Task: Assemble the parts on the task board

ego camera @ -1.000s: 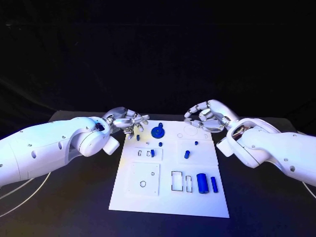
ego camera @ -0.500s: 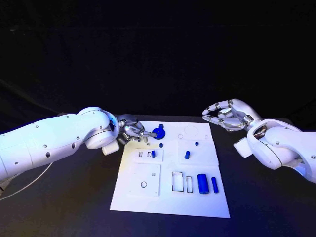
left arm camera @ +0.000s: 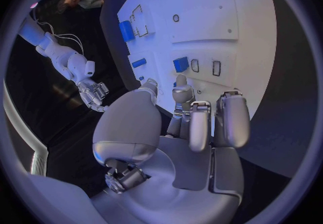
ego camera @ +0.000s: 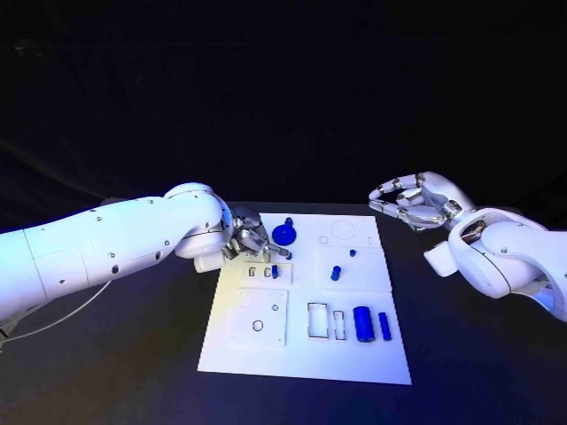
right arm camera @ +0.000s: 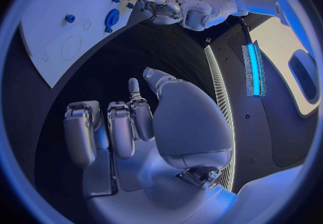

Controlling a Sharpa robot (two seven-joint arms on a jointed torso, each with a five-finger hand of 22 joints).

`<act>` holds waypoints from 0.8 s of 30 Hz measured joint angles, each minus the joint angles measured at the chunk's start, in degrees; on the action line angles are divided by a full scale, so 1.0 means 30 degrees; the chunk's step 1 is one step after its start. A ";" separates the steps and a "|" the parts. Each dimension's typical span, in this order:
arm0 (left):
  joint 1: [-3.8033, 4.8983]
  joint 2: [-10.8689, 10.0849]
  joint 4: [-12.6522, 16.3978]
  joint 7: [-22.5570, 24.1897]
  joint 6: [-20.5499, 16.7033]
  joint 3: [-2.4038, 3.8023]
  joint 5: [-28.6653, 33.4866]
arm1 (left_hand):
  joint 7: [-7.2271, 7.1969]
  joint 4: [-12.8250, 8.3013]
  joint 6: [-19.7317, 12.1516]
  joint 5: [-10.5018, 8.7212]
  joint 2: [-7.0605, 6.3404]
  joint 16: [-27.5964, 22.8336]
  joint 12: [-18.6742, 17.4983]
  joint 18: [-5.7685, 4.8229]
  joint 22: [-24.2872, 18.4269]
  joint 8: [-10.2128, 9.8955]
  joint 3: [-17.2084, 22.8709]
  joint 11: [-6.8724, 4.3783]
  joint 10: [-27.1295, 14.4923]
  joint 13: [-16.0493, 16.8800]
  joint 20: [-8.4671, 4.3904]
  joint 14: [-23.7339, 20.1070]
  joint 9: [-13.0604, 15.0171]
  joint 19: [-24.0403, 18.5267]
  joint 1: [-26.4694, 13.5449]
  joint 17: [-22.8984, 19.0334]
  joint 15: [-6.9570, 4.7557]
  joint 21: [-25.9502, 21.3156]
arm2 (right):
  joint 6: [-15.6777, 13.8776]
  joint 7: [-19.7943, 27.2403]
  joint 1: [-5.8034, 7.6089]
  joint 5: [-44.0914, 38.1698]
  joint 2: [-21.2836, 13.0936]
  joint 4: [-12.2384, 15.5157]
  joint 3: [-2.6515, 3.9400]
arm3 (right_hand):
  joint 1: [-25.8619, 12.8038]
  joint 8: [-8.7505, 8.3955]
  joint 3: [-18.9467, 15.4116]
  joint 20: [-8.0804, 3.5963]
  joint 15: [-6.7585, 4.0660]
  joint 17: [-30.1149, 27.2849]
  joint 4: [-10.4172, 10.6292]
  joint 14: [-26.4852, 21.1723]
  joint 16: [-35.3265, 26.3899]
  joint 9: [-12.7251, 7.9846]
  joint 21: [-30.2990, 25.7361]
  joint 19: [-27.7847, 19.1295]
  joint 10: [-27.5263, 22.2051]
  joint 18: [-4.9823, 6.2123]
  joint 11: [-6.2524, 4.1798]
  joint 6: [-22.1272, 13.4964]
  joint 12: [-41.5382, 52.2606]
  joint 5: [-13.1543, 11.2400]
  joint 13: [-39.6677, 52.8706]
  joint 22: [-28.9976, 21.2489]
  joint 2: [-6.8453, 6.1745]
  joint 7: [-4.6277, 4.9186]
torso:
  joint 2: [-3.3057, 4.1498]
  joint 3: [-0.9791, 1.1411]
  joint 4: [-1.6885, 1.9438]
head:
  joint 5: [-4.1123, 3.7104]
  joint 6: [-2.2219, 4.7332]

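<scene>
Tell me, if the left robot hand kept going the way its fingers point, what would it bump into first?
Probably the small blue part just beyond the left robot hand, lying on the white task board; depth is hard to judge.

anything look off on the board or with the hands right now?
Nothing stands out. The task board lies flat on the table, blue parts sit in or beside its recesses, none toppled. Left hand hovers at the board's far-left edge; right hand is off the board, holding nothing.
</scene>
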 measured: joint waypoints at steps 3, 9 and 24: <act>0.0016 0.0303 -0.0160 -0.0264 0.0173 -0.0134 -0.0079 | -0.0066 0.0028 -0.0066 0.0000 0.0000 0.0000 0.0056 -0.0300 0.0183 -0.0001 -0.0130 0.0000 0.0000 0.0091 0.0007 0.0000 0.0056 0.0079 0.0000 -0.0001 0.0000 0.0079 | -0.0019 -0.0041 0.0003 -0.0007 -0.0004 -0.0020 0.0000 | 0.0000 0.0067 0.0000 0.0000 0.0000 0.0008 0.0000 0.0001 -0.0073 0.0055 -0.0118 0.0000 0.0000 0.0000 0.0000 -0.0106 0.0000 0.0255 0.0000 -0.0001 0.0000 -0.0031 | 0.0013 -0.0005 0.0011 | -0.0024 -0.0068; 0.0030 0.0700 -0.0506 -0.0665 0.0368 -0.0319 -0.0180 | -0.0066 0.0027 -0.0065 0.0001 0.0000 -0.0001 0.0117 -0.0299 0.0364 -0.0001 -0.0129 0.0000 0.0000 0.0192 0.0002 0.0000 0.0098 0.0136 0.0000 -0.0002 0.0001 0.0192 | -0.0073 -0.0170 0.0003 -0.0041 -0.0014 -0.0060 0.0000 | 0.0000 0.0141 -0.0001 0.0001 0.0001 0.0007 0.0000 0.0001 -0.0073 0.0085 -0.0125 -0.0001 0.0000 0.0000 -0.0001 -0.0129 0.0000 0.0439 0.0000 -0.0002 0.0000 -0.0008 | 0.0031 -0.0007 0.0000 | 0.0042 -0.0201; 0.0046 0.0574 -0.0701 -0.1095 0.0478 -0.0308 -0.0297 | -0.0138 0.0057 0.0007 0.0002 0.0235 -0.0001 0.1173 -0.0292 0.0979 0.0480 -0.0686 -0.0105 0.0454 0.1203 -0.0032 -0.0001 0.0643 0.0447 0.0236 -0.0005 0.0001 0.0485 | -0.0157 -0.0387 0.0003 -0.0090 -0.0033 -0.0221 -0.0005 | 0.0000 0.0141 0.0051 0.0002 0.0002 0.0003 0.0052 0.0001 -0.0073 0.0083 -0.0125 -0.0001 0.0000 0.0000 -0.0001 -0.0129 0.0000 0.0438 0.0015 -0.0005 0.0001 -0.0007 | 0.0009 0.0005 -0.0015 | 0.0031 -0.0284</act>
